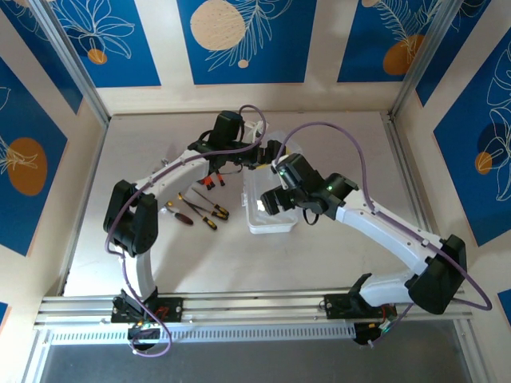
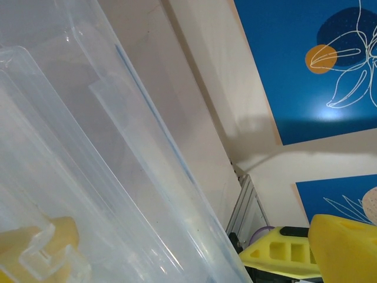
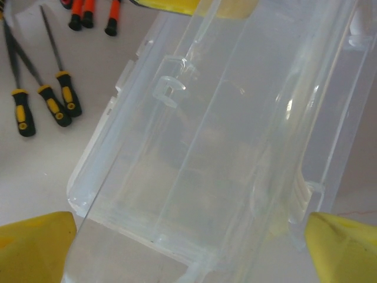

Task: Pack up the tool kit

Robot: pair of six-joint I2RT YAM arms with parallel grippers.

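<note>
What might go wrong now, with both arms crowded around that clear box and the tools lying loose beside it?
The left gripper and right gripper meet over the same clear case, so they might bump each other. The right gripper's fingers straddle the case; a skewed push could slide it into the screwdrivers lying loose beside it and scatter them.

Pale grey table [image 1: 335, 255]; beige walls [image 1: 168, 48] with blue floral panels [image 1: 239, 40]; aluminium frame posts [image 1: 72, 64].
</note>
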